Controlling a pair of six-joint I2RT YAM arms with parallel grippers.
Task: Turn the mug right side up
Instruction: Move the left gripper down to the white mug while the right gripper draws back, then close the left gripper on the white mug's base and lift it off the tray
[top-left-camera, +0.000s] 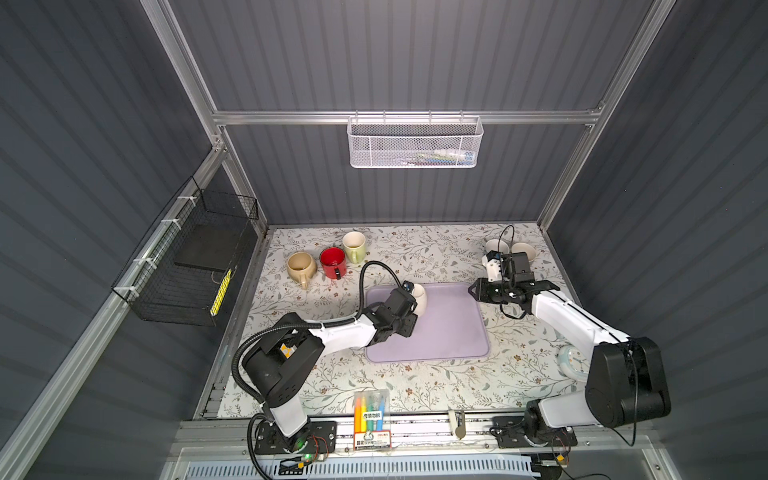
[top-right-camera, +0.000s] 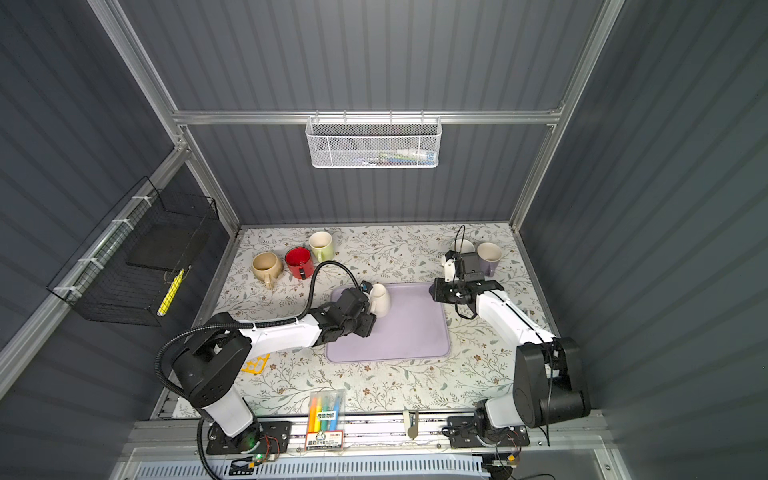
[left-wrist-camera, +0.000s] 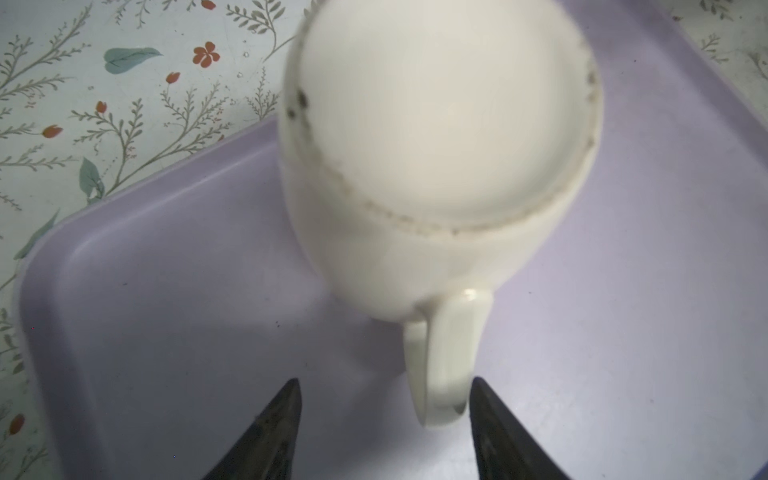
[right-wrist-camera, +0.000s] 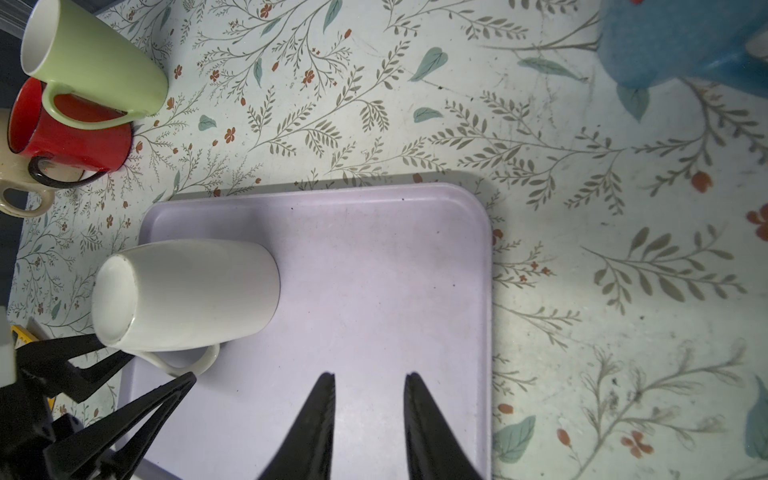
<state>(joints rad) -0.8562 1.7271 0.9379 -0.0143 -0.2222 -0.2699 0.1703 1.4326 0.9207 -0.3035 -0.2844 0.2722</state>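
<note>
The mug stands mouth-down on the tray, near its far edge, a little left of the middle, in both top views. My left claw is half-wide, with a finger on either side of the handle. One finger is just beside it, and nothing is gripped. My right claw hangs over the tray, narrowly parted and empty, well apart from the mug.

Right of the white mug the purple tray lies bare; left fingers seemingly flank its handle.
</note>
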